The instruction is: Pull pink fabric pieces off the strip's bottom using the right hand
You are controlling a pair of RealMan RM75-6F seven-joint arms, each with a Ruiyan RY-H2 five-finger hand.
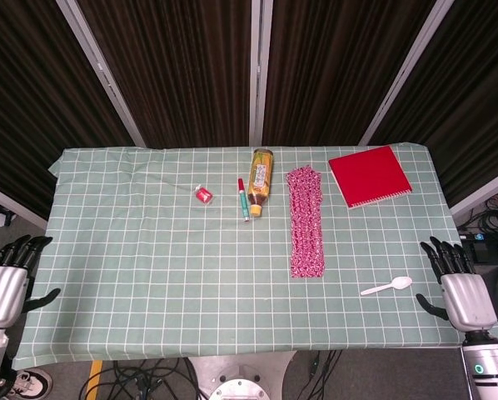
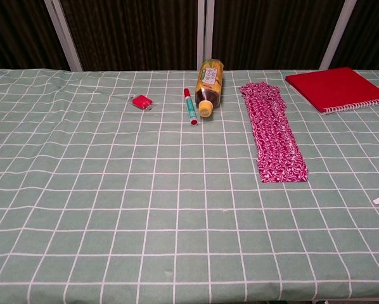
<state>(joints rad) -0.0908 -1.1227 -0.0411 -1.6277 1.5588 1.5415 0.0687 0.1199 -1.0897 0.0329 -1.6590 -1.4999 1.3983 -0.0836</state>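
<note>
1. The pink strip (image 1: 306, 222) was seen lying flat on the green checked table (image 1: 149, 275), right of centre, its length running from far to near.
2. The strip's near end was found roughly level with the table's middle; nothing touched it.
3. The right hand (image 1: 457, 287) was noted off the near right corner of the table, fingers extended and apart, nothing grasped. It lay well apart from the strip.
4. The left hand (image 1: 6, 283) was noted off the near left edge, fingers likewise released and empty.
5. A white spoon (image 1: 387, 287) was recorded between the strip's near end and the right hand, close to the right edge.
6. A red notebook (image 1: 370, 175) was seen at the far right corner.
7. A bottle (image 1: 261, 182) lay on its side just left of the strip's far end, with a marker (image 1: 244, 198) beside it and a small red item (image 1: 204, 195) further left.
</note>
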